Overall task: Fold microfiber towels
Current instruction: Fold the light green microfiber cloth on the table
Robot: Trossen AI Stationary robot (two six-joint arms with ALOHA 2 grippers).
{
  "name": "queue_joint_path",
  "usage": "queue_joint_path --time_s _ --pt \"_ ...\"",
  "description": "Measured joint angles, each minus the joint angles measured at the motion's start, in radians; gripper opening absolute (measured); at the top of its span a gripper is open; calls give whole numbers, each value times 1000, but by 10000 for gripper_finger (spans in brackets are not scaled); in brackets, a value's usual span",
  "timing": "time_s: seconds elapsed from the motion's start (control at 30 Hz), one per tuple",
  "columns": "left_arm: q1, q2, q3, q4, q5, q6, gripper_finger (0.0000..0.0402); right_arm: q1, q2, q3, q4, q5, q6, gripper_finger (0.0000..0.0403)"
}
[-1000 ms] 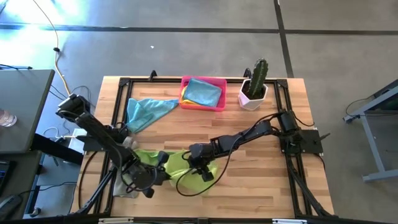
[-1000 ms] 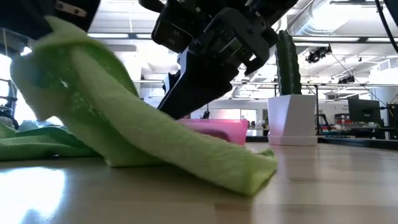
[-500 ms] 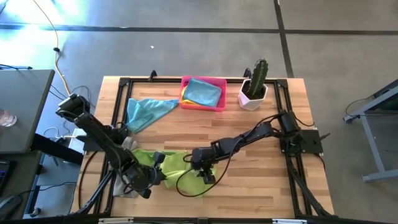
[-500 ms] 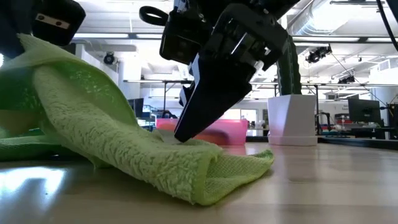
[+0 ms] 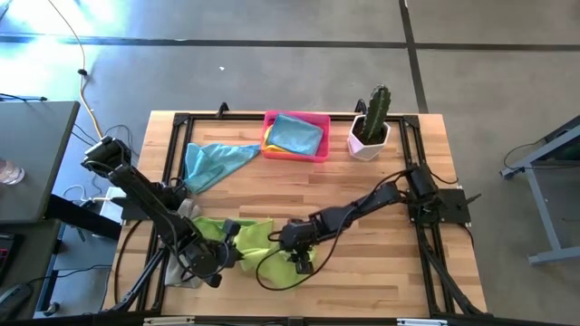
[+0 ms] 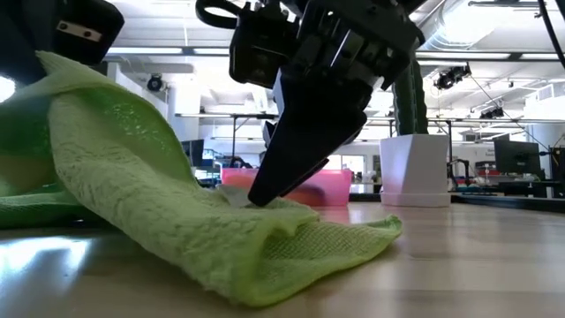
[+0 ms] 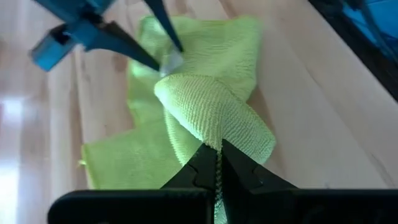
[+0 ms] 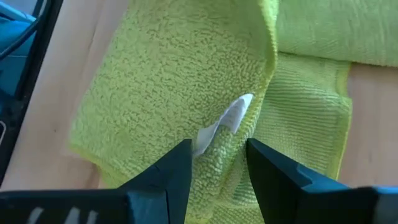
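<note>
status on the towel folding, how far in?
Early. Done: a blue towel sits in the pink tray. In hand: left end effector shut on the lime green towel, lifting one edge over; right end effector open, pressing it down. Left: a light blue towel lies unfolded.

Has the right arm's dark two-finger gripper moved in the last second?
Yes. In the high view the right gripper has shifted toward the near table edge, farther from the pink plastic tray, its fingers now pressed onto the lime green microfiber towel.
</note>
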Motion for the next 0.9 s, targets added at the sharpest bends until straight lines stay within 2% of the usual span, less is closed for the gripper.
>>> queue_joint_path --time_s 0.2,0.37,0.6,0.77,0.9 --pt "0 0 0 -2 -51 0 1 22 0 0 0 50 45 127" --pt "0 0 0 -3 -97 0 1 37 0 0 0 62 83 83" --pt "0 0 0 -3 -101 -44 1 48 0 0 -2 114 90 7" --pt "1 0 0 -3 -94 -113 10 48 -6 0 -58 157 157 3" --pt "9 0 0 -3 -76 -113 47 48 -35 0 -117 175 186 1"
